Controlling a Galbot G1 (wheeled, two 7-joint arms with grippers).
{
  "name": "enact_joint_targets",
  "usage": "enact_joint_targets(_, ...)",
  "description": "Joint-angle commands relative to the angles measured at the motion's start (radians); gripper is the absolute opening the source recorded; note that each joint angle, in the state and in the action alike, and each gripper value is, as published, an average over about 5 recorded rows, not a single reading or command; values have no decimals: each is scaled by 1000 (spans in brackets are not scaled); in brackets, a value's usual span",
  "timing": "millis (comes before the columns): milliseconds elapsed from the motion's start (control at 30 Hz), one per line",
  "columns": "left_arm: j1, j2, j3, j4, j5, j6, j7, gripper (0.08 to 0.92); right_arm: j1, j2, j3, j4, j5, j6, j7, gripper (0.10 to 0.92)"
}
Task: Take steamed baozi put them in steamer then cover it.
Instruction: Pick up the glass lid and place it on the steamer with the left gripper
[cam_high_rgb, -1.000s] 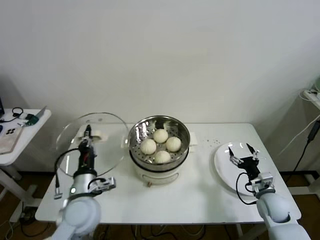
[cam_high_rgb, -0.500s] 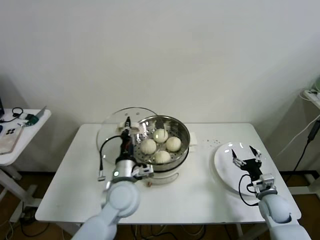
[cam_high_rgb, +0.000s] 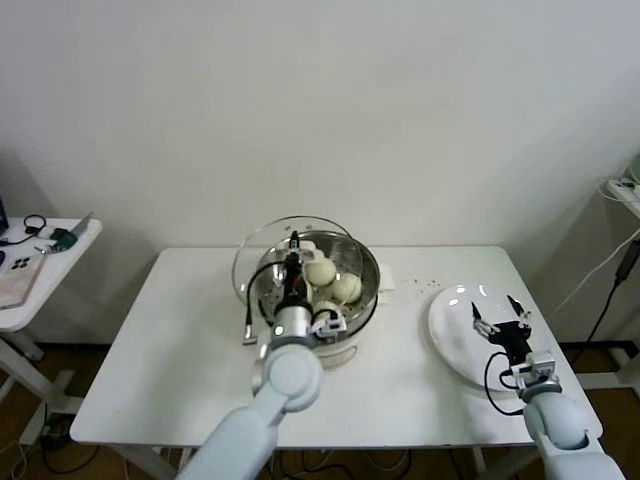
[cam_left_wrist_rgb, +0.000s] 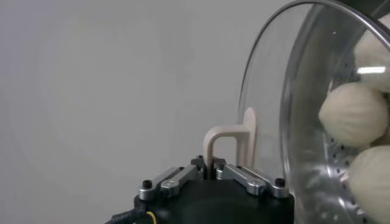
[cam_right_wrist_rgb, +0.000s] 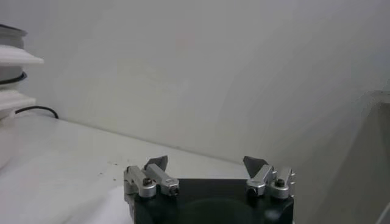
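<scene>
Overhead, the left gripper (cam_high_rgb: 294, 243) pinches the white handle of the cover (cam_high_rgb: 262, 252), holding it over the steamer's (cam_high_rgb: 366, 262) nine o'clock rim, with the steamed baozi (cam_high_rgb: 345, 288) inside. At three o'clock, the right gripper (cam_high_rgb: 503, 316) hangs spread wide over the white plate (cam_high_rgb: 452, 330).

Plain pale wall (cam_high_rgb: 320, 100) behind white table (cam_high_rgb: 180, 340) (side desk (cam_high_rgb: 30, 290) left)

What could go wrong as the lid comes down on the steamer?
1. The lid sits off-centre toward the robot's left of the steamer, so its rim could catch the wall.
2. The left claw pinches only the thin handle; the tilted lid could swing or slip.
</scene>
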Motion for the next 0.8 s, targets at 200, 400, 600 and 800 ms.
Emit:
enact_joint_targets(200, -31, -91, 14, 110, -5, 49, -17, 147, 1, 4, 6, -10, -11, 7, 1, 823)
enact_joint_targets(400, -43, -84, 22, 134, -25, 49, -25, 147, -3, 4, 9, -10, -14, 11, 0, 823)
enact_joint_targets(600, -53, -77, 37, 161, -50, 49, -24, 147, -5, 4, 13, -11, -17, 15, 0, 823)
enact_joint_targets(800, -64, -75, 40, 171, -61, 49, -25, 147, -7, 6, 15, -13, -21, 19, -1, 823)
